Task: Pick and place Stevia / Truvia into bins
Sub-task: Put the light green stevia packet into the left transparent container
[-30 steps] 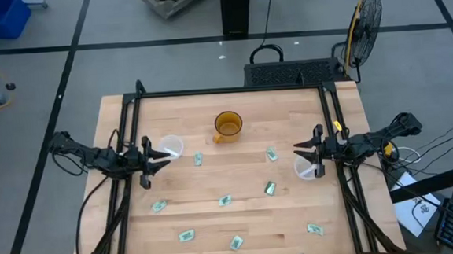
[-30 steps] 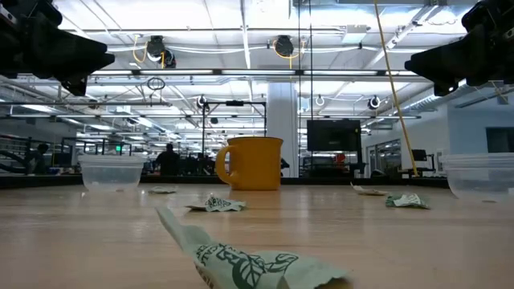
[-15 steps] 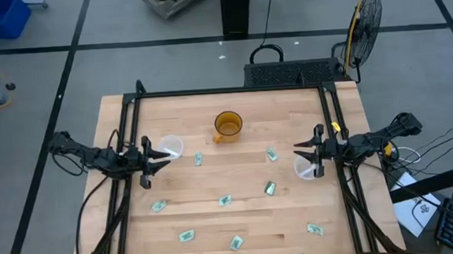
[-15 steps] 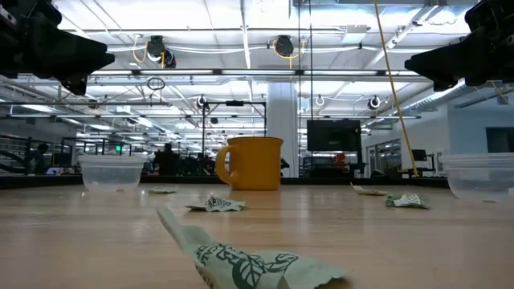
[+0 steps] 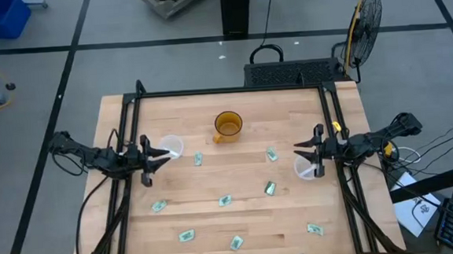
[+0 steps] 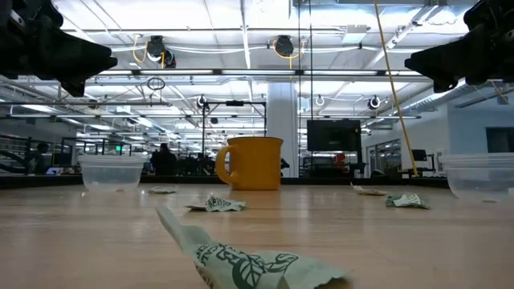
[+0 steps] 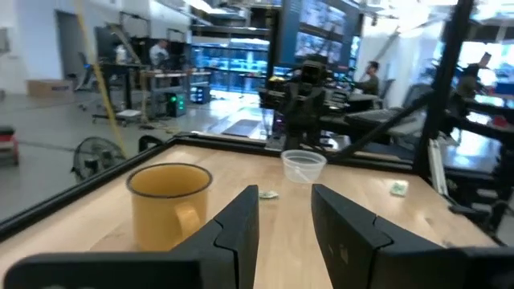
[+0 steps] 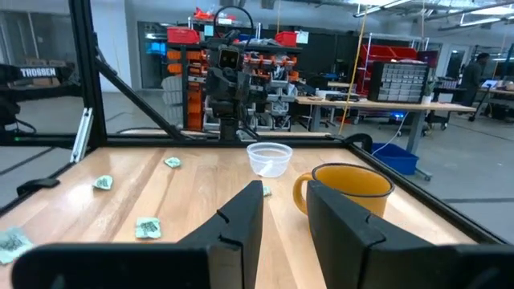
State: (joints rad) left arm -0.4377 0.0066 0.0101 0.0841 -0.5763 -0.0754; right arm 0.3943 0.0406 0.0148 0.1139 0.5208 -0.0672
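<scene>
Several pale green and white Stevia sachets (image 5: 225,200) lie flat and scattered over the wooden table, the nearest one crumpled in the low view (image 6: 241,261). One clear cup (image 5: 172,145) stands near the left side, the other (image 5: 304,169) near the right. My left gripper (image 5: 167,153) hovers open, well above the table at the left cup's edge, pointing right. My right gripper (image 5: 296,156) hovers open above the right cup's far rim, pointing left. In both wrist views, the left (image 7: 285,193) and the right (image 8: 283,189), nothing sits between the fingers.
An amber mug (image 5: 227,125) with a handle stands at the table's far middle. A black frame (image 5: 232,89) runs along the far edge and both sides. Sachets lie between the cups and along the near edge (image 5: 236,241). A fan (image 5: 366,20) stands beyond the far right corner.
</scene>
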